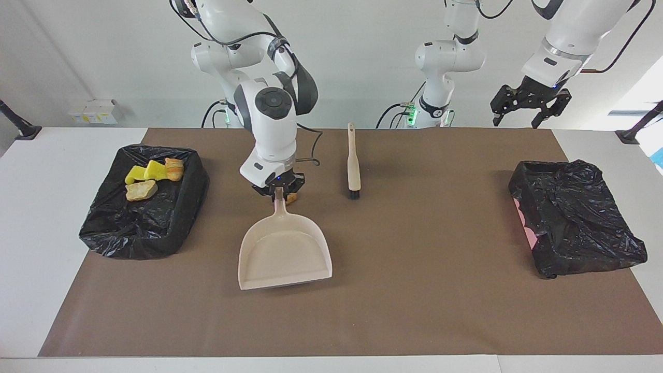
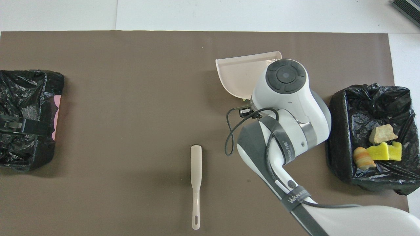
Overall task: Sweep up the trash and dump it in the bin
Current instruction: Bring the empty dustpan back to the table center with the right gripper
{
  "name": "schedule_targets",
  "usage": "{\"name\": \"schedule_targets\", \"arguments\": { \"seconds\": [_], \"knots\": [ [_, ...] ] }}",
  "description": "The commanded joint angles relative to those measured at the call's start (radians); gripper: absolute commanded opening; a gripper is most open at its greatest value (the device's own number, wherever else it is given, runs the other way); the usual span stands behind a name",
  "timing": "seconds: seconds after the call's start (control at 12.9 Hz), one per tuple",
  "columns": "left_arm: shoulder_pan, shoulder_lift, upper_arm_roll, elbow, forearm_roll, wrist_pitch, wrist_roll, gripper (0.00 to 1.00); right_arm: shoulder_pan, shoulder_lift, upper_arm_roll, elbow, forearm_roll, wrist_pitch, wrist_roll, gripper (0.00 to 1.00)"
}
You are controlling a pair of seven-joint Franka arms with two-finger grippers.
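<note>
Brown mat point(image 1: 414, 311), right end effector point(image 1: 278, 190) clamped on dustpan point(image 1: 284, 256) handle; trash point(image 1: 150, 176) in bin point(image 1: 140, 233) toward right arm's end

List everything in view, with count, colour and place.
mat: one, brown, on the table
bins: two, black-bagged, one at each end of the mat
scraps: four, yellow and tan-orange, in the bin at the right arm's end
lump: one, tan, half hidden by the right gripper
dustpan: one, pale pink, over the mat's middle
brush: one, beige, on the mat near the robots
right gripper: shut on the dustpan's handle
left gripper: open, raised, waiting over the left arm's end
</note>
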Motion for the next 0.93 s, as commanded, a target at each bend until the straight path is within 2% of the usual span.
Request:
{"name": "schedule_targets", "arguments": {
  "seconds": [0.0,0.16,0.31,0.85],
  "knots": [
    [0.017,0.002,-0.007,0.014,0.007,-0.010,0.021,1.00,0.045,0.149,-0.003,0.180,0.058,-0.017,0.074,0.00],
    [0.017,0.002,-0.007,0.013,0.007,-0.017,0.018,1.00,0.102,0.267,-0.005,0.315,0.063,-0.017,0.089,0.00],
    [0.017,0.002,-0.007,0.013,0.007,-0.018,0.015,1.00,0.131,0.332,-0.003,0.415,0.068,-0.031,0.134,0.00],
    [0.017,0.004,-0.007,0.014,0.007,-0.010,0.019,1.00,0.194,0.345,-0.003,0.369,0.077,0.021,0.260,0.00]
  ]
}}
